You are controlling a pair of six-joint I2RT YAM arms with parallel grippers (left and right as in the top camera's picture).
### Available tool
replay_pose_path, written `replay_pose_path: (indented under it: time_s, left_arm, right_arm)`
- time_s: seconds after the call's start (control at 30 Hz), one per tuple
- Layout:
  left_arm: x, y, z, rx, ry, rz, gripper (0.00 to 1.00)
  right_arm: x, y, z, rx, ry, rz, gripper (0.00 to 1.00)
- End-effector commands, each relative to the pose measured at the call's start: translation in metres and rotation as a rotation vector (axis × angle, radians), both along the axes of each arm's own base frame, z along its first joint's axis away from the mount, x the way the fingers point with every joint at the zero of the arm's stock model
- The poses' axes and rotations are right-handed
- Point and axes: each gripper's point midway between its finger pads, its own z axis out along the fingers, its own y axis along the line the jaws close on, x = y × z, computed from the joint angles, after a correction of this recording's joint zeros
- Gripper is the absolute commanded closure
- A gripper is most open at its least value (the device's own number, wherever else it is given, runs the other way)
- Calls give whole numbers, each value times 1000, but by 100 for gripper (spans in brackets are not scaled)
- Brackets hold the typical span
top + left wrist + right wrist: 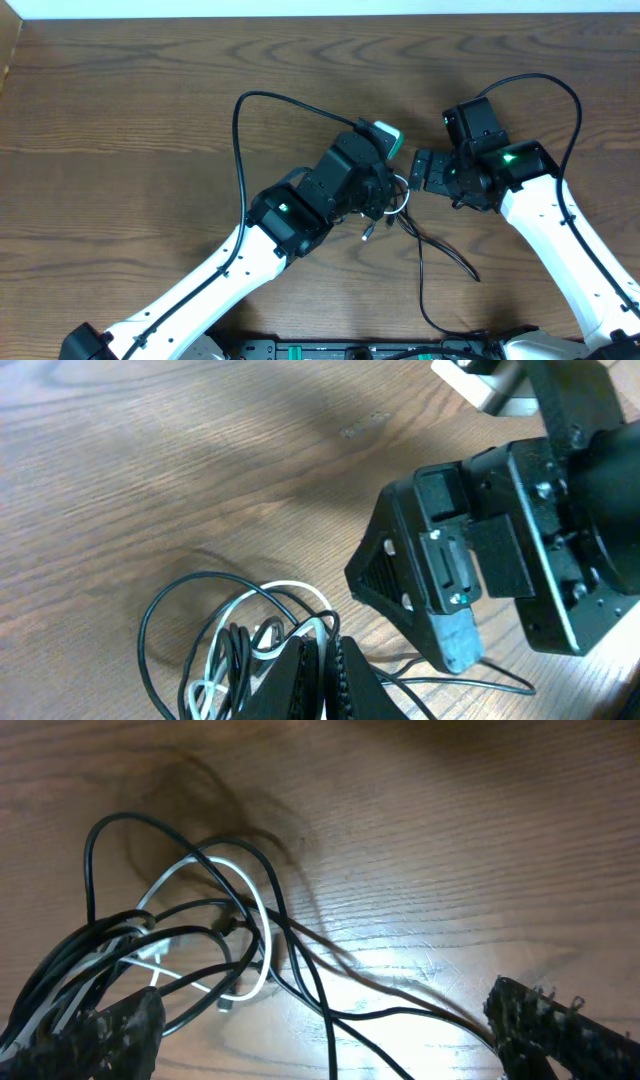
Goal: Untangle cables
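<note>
Holding the cables (pixel 240 910) pinched in the closed left gripper (pixel 322 650), with the wide-spread right gripper (pixel 330 1020) facing them just alongside.

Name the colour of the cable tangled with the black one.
White. The white cable shows best in the right wrist view, looped through the black cable.
</note>
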Motion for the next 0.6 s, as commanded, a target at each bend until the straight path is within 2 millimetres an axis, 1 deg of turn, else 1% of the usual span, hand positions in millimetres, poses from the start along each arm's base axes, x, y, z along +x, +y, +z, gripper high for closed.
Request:
replay_pose_path:
  time_s: [0.0, 0.07, 0.17, 0.23, 0.37, 0.47, 0.57]
  left_arm:
    - [5, 6, 4, -14, -5, 53, 92]
    - [9, 5, 13, -34, -30, 63, 92]
    - [16, 8, 43, -86, -112, 96, 92]
    - [18, 11, 71, -145, -183, 118, 92]
    - [17, 24, 134, -288, -338, 161, 93]
    - [7, 35, 176, -387, -426, 171, 93]
    - [-7, 49, 211, -472, -498, 173, 93]
  right_arm:
    - [0, 2, -2, -2, 5, 1, 1]
    - [0, 2, -2, -2, 5, 1, 1]
    - [0, 2, -2, -2, 5, 1, 1]
    - [0, 2, -2, -1, 5, 1, 1]
    - [0, 2, -2, -2, 5, 1, 1]
    - [0, 2, -2, -2, 5, 1, 1]
    - [0, 2, -2, -1, 5, 1, 1]
